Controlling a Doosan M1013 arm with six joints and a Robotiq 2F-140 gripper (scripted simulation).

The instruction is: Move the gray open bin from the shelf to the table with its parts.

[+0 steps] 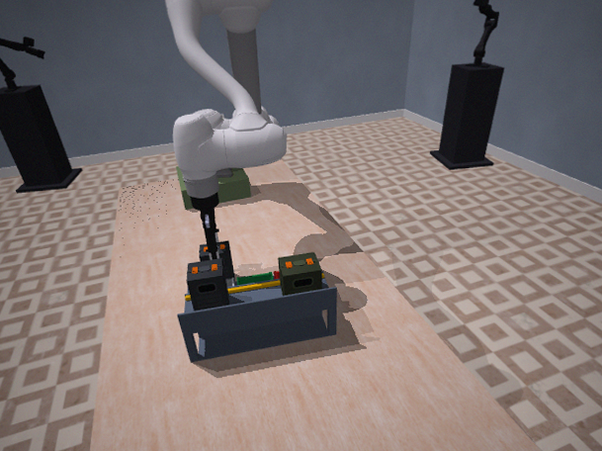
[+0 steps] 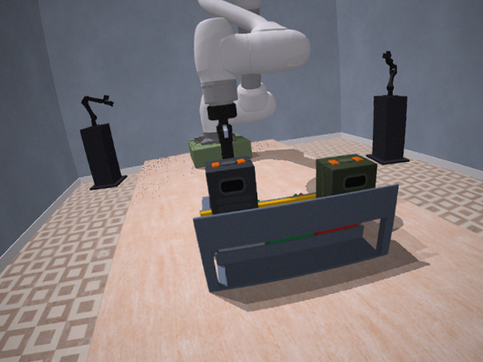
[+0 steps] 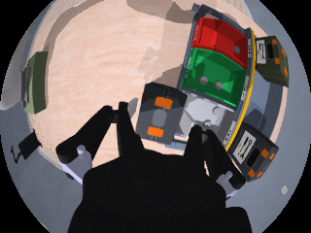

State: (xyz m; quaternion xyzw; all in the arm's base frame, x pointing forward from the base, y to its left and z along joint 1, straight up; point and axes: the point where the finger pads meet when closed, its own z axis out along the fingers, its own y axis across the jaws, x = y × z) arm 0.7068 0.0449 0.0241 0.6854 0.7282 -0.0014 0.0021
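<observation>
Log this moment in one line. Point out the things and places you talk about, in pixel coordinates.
jaws: open | gray bin point(image 3: 195, 111): on shelf point(image 1: 258, 321) point(image 2: 295, 218) | dark case point(image 3: 160, 114): before gray bin | release: pending

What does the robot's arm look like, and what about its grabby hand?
The arm is smooth, shiny white, with fat rounded joints like big tubes. Its gripper is black, with two thin, jointed fingers and small pale lilac-gray parts on them.
</observation>
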